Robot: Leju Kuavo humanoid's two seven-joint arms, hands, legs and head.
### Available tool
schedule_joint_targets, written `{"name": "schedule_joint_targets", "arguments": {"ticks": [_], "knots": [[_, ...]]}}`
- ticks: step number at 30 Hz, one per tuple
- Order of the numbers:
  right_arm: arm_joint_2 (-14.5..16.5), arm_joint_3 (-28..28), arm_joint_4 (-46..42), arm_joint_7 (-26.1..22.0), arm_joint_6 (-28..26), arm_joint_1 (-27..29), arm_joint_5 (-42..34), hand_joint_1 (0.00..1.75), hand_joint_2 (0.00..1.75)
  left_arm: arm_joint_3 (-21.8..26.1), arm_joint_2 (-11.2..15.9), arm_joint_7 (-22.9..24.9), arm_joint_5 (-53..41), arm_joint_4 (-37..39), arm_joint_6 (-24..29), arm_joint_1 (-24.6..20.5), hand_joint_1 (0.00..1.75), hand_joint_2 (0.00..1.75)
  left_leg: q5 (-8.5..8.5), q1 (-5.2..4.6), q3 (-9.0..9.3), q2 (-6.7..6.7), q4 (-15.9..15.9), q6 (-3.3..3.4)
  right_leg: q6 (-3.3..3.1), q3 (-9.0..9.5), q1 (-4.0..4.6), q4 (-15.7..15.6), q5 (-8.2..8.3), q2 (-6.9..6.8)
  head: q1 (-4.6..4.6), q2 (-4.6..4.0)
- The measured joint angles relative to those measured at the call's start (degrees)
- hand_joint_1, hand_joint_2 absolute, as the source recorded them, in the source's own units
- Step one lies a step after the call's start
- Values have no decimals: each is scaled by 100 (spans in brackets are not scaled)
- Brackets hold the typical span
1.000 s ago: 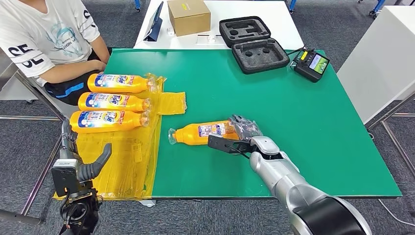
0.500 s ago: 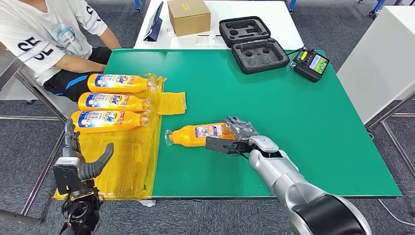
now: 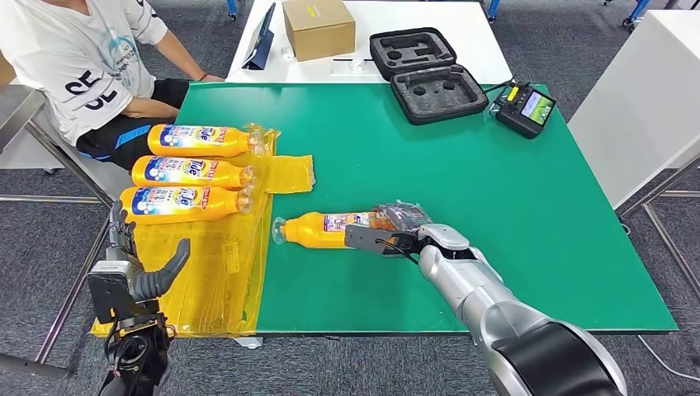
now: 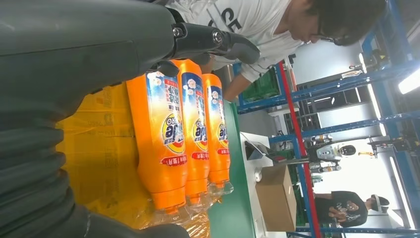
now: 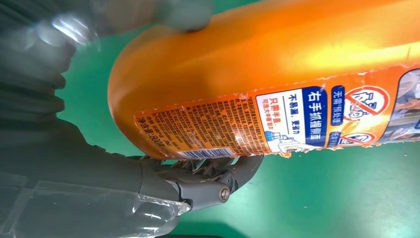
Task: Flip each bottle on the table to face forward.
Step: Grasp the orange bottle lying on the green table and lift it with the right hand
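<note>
The right hand (image 3: 399, 229) gripped the base end of an orange detergent bottle (image 3: 330, 228) that lay on its side on the green worktop (image 3: 495, 190), its clear cap pointing toward the yellow plastic sheet (image 3: 206, 272). In the right wrist view the thick thumb (image 5: 183, 15) pressed on one side of the bottle's rounded base and the darker fingers (image 5: 208, 181) curled under the other side, so the fingers were pinching the bottle. The label turned toward that camera was the back one, with small print and a barcode (image 5: 205, 154).

Three more orange bottles lay side by side on the yellow sheet at the worktop's left part, blue front labels up and caps pointing toward the green surface: the far bottle (image 3: 198, 140), the middle bottle (image 3: 190, 172) and the near bottle (image 3: 182, 204), each just beside the next.

The left hand (image 3: 132, 276) hung off the worktop's left edge, holding nothing, its thumb and fingers apart.

A person in a white printed T-shirt (image 3: 74, 58) sat at the far left corner. Toward the back lay an open black foam-lined case (image 3: 425, 74) and a handheld controller (image 3: 525, 108) with a lit screen; a cardboard box (image 3: 318, 27) stood on the white table (image 3: 429, 16) beyond.
</note>
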Motion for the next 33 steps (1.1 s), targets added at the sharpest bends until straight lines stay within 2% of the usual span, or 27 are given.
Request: {"name": "schedule_joint_targets", "arguments": {"ticks": [9,11,12,16,18,33], "knots": [[6,0,11,33,-13,-9,-21,171,175,91,-11,0,49,0,-21,0,0,175,0,0,0,1,0,0,0,0,0,0,0,0,1,0],[8,0,14,35,-12,-9,-26,164,175,112,-12,0,62,0,-31,1,0,175,0,0,1,1,0,0,0,1,0,0,0,0,0,0],[8,0,16,36,-12,-9,-27,156,175,118,-12,0,65,0,-36,1,0,175,0,0,1,1,0,0,0,1,0,0,0,0,0,0],[16,0,20,41,-9,-9,-28,19,175,127,-13,0,68,0,-43,1,0,175,0,0,2,1,0,0,0,2,0,0,0,0,1,0],[25,0,24,42,-8,-7,-28,2,175,128,-14,0,68,0,-52,1,0,175,0,0,3,2,0,0,0,2,0,0,0,0,0,0],[82,0,66,84,-17,19,-27,0,175,133,-14,-1,81,83,-127,-1,0,175,0,0,2,1,0,0,0,0,0,0,0,0,0,0]]}}
